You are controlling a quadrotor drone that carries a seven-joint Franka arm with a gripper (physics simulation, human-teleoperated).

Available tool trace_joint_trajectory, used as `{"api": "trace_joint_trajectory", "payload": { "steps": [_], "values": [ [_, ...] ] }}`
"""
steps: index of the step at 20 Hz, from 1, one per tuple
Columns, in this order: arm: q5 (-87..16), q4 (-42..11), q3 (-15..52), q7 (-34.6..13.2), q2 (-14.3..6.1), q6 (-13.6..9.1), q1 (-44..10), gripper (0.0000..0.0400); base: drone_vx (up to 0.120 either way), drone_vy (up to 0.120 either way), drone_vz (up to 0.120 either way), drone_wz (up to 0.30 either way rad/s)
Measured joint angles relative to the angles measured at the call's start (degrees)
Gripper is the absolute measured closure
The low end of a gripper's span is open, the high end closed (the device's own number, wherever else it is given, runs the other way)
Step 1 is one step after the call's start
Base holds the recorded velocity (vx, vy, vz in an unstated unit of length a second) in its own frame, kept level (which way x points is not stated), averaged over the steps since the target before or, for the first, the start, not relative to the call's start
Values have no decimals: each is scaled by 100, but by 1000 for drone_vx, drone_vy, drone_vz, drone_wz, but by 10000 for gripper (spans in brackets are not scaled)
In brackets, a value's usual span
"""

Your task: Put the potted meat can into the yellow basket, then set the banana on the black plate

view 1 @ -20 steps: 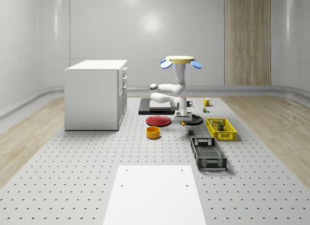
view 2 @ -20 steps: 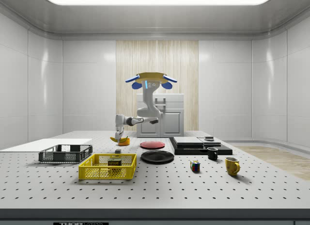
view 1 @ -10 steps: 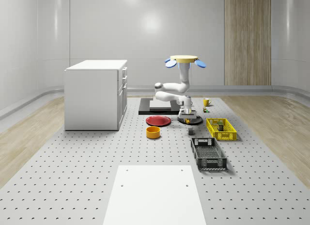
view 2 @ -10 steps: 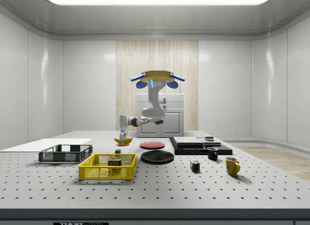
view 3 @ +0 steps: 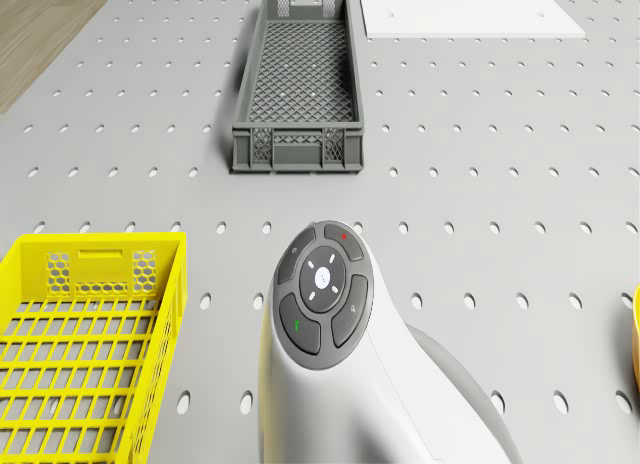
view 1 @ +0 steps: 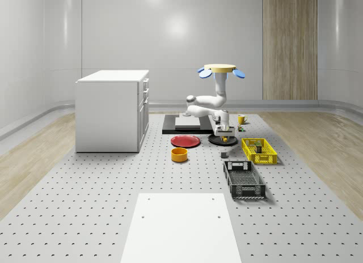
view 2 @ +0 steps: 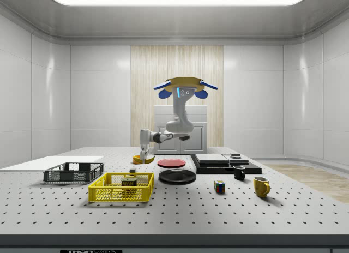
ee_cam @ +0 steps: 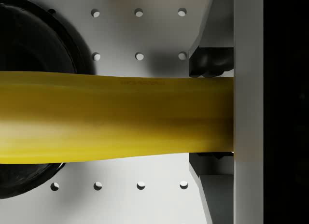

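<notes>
Grey table (view 1: 85,206) dotted with small dark holes in even rows. Yellow mesh basket (view 1: 259,150), dark grey mesh crate (view 1: 244,179) near it. Yellow banana (ee_cam: 116,118) over a glossy black plate (ee_cam: 29,45). Red plate (view 1: 185,140) and orange-yellow bowl (view 1: 179,155) beside the black plate. White cabinet (view 1: 112,110). White arm (view 2: 177,125) under a tan drone (view 2: 186,86) with blue rotors.

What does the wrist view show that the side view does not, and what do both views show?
Wrist view alone: the banana lies crosswise between the gripper fingers, with table holes beneath. Side view alone: the drone hovering above the table, and the potted meat can inside the yellow basket. Both: the gripper shut on the banana near the black plate.
</notes>
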State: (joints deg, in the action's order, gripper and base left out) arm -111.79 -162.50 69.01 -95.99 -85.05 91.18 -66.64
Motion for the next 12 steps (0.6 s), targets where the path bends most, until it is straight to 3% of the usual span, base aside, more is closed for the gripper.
{"api": "trace_joint_trajectory", "payload": {
  "steps": [3, 12],
  "values": [
    [0, 0, 0, 0, 0, 0, 0, 199, -120, 93, 0, 0],
    [1, 0, 0, 0, -1, 1, 0, 199, -120, 0, 0, 0]
  ]
}}
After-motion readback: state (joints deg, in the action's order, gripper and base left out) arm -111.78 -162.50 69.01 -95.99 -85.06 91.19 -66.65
